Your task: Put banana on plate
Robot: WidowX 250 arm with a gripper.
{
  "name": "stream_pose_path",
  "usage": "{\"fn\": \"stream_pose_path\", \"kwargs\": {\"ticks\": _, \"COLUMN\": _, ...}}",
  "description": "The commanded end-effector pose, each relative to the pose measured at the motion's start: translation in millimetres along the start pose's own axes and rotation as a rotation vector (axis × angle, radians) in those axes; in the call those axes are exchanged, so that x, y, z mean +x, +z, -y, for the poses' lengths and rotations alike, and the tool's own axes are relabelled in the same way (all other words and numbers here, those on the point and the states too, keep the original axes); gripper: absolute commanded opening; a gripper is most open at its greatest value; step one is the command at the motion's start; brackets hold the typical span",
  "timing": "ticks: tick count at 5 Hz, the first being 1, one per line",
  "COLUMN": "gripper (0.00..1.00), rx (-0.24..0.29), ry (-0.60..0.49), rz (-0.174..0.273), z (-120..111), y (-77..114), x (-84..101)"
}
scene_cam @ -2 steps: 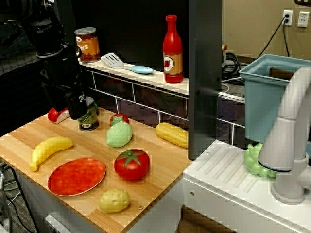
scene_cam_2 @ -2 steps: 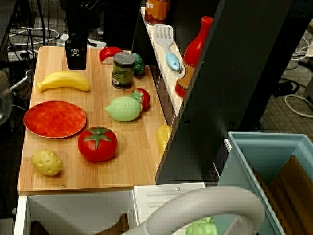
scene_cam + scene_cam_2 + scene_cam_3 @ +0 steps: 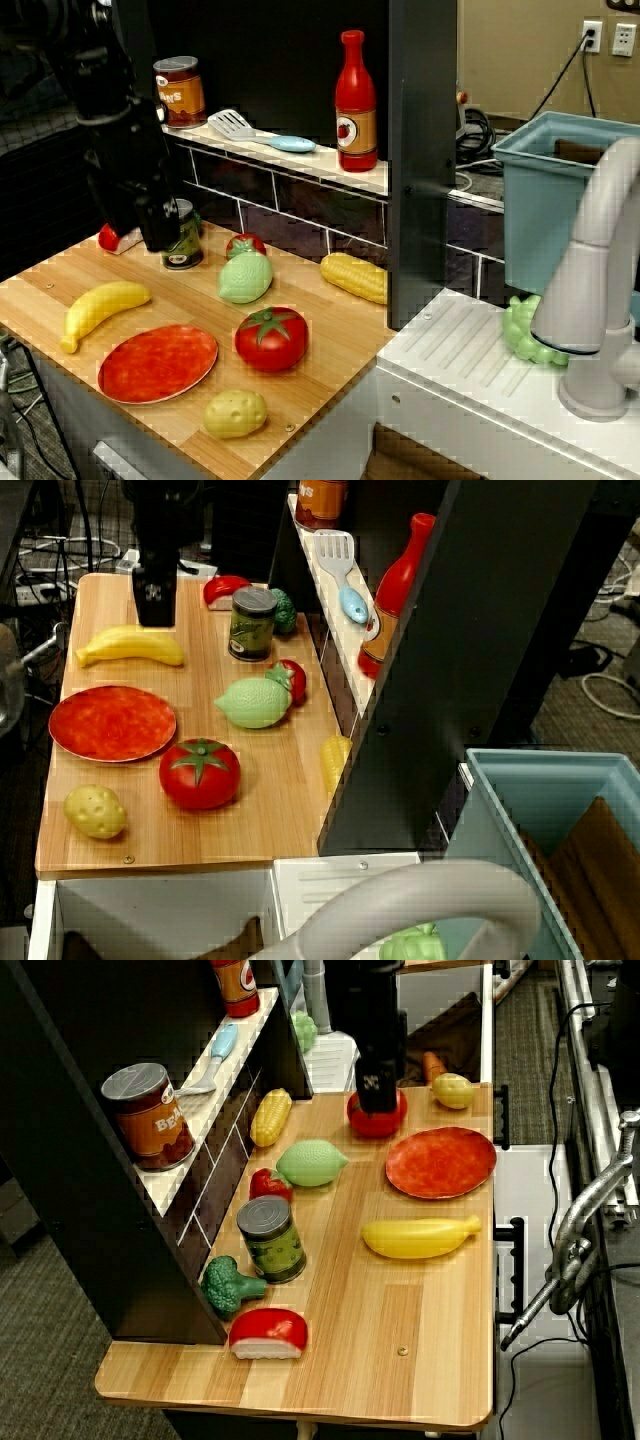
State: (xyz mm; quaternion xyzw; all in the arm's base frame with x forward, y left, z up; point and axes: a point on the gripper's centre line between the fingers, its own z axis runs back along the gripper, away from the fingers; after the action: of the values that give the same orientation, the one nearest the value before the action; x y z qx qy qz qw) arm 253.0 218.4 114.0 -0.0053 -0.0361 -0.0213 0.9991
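Approach step | our black gripper (image 3: 153, 600), jaw state unclear, hovers beyond smooth curved yellow plastic banana (image 3: 130, 645) | next we descend, grasp, carry to flat red-orange plate (image 3: 111, 723).

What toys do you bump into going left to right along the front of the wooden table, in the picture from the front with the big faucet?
banana → plate → potato → tomato → corn cob

tomato (image 3: 271, 338), potato (image 3: 236, 412), corn (image 3: 354, 277) — ketchup bottle (image 3: 356, 102) on the shelf.
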Motion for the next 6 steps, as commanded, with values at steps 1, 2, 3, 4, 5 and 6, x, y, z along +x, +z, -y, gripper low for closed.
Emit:
{"fn": "stream_pose_path", "kwargs": {"ticks": 1, "gripper": 1.0, "rx": 0.065, "ry": -0.049, "rz": -0.034, "z": -23.9, "y": 7.5, "x": -5.8}}
{"fn": "stream_pose_path", "kwargs": {"ticks": 2, "gripper": 1.0, "rx": 0.052, "ry": -0.024, "rz": -0.017, "z": -44.8, "y": 9.3, "x": -13.2}}
{"fn": "stream_pose_path", "kwargs": {"ticks": 3, "gripper": 1.0, "rx": 0.039, "ry": 0.006, "rz": 0.015, "z": -66.8, "y": 9.1, "x": -19.4}}
{"fn": "stream_pose_path", "kwargs": {"ticks": 4, "gripper": 1.0, "rx": 0.025, "ry": 0.014, "rz": 0.019, "z": -82.4, "y": 6.5, "x": -22.0}}
{"fn": "stream_pose_path", "kwargs": {"ticks": 5, "gripper": 1.0, "rx": 0.006, "ry": 0.024, "rz": 0.042, "z": -87.0, "y": 4.0, "x": -26.5}}
{"fn": "stream_pose_path", "kwargs": {"ticks": 6, "gripper": 1.0, "rx": 0.012, "ry": 0.014, "rz": 0.046, "z": -83.1, "y": -2.5, "x": -27.3}}
